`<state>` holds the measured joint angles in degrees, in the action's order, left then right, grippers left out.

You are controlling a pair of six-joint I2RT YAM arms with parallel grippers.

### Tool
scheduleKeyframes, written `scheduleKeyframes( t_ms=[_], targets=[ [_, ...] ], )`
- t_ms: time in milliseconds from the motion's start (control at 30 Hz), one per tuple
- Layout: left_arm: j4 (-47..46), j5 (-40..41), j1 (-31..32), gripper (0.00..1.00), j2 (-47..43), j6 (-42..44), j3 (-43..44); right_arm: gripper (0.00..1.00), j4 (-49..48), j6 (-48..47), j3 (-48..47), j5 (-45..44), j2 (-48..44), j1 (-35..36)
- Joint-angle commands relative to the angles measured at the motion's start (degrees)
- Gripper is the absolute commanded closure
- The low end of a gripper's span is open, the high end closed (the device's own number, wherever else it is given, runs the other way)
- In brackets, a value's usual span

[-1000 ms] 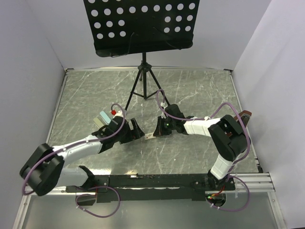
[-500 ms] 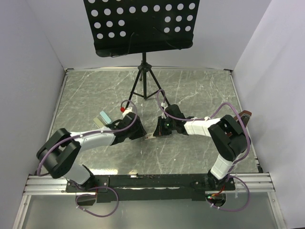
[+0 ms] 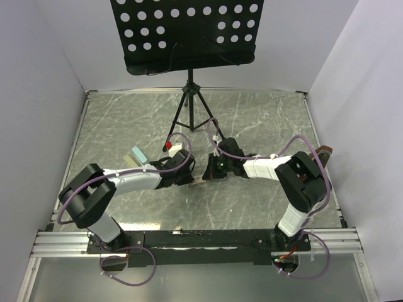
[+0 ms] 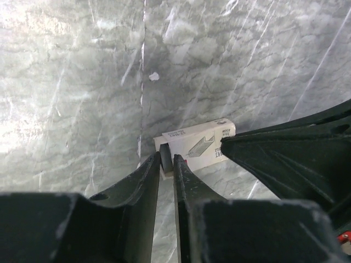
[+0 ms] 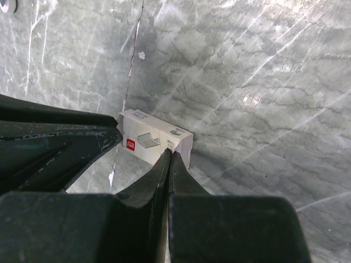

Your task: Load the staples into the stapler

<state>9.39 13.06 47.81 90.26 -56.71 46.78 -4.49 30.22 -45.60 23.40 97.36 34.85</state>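
Observation:
The staples box [image 4: 197, 143], small, white and tan, lies flat on the marble table [image 3: 252, 119], wedged between both grippers. My left gripper [image 4: 167, 160] is narrowed onto a dark grey piece [image 4: 166, 159] that pokes from the box's left end. On the other end of the box [image 5: 151, 139], my right gripper [image 5: 171, 155] is shut, with its tips pressing down on the lid. From above, the left gripper [image 3: 191, 178] and right gripper [image 3: 205, 175] face each other over the box [image 3: 199, 182]. The pale teal and grey stapler [image 3: 135, 156] lies left of them, beside my left forearm.
A black music stand [image 3: 189, 31] on a tripod [image 3: 189, 116] stands at the back middle of the table. Grey walls close in the left, right and back sides. A small white speck [image 4: 154, 76] lies on the marble beyond the box.
My left arm has swung right to the box, and its jaws have closed from wide open onto the grey piece at the box's end. The right arm and the box have stayed put.

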Motion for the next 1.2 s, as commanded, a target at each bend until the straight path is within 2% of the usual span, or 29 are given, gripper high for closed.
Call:
scheduleKeyframes(
  t_ms=[0, 500, 800, 1067, 1167],
  targets=[
    [3.53, 2.76, 0.97, 0.77, 0.09, -0.42, 1.99, 1.00, 0.36, -0.51, 0.96, -1.43, -0.33, 0.04],
    [3.53, 3.11, 2.02, 0.78, 1.32, 0.19, 4.01, 1.00, 0.71, -0.86, 0.96, -1.60, -0.33, -0.05],
    [5.03, 4.17, 2.11, 0.83, 2.73, 0.19, 4.63, 1.00, 0.71, -0.69, 1.13, -1.60, -0.77, 0.04],
    [5.38, 4.61, 2.28, 0.82, 3.96, 0.37, 5.25, 1.00, 0.27, -0.16, 1.40, -1.25, -1.38, 0.04],
    [5.29, 4.61, 2.37, 0.88, 4.31, 0.28, 5.42, 0.97, 0.01, 0.19, 1.66, -1.25, -1.65, -0.05]
  ],
)
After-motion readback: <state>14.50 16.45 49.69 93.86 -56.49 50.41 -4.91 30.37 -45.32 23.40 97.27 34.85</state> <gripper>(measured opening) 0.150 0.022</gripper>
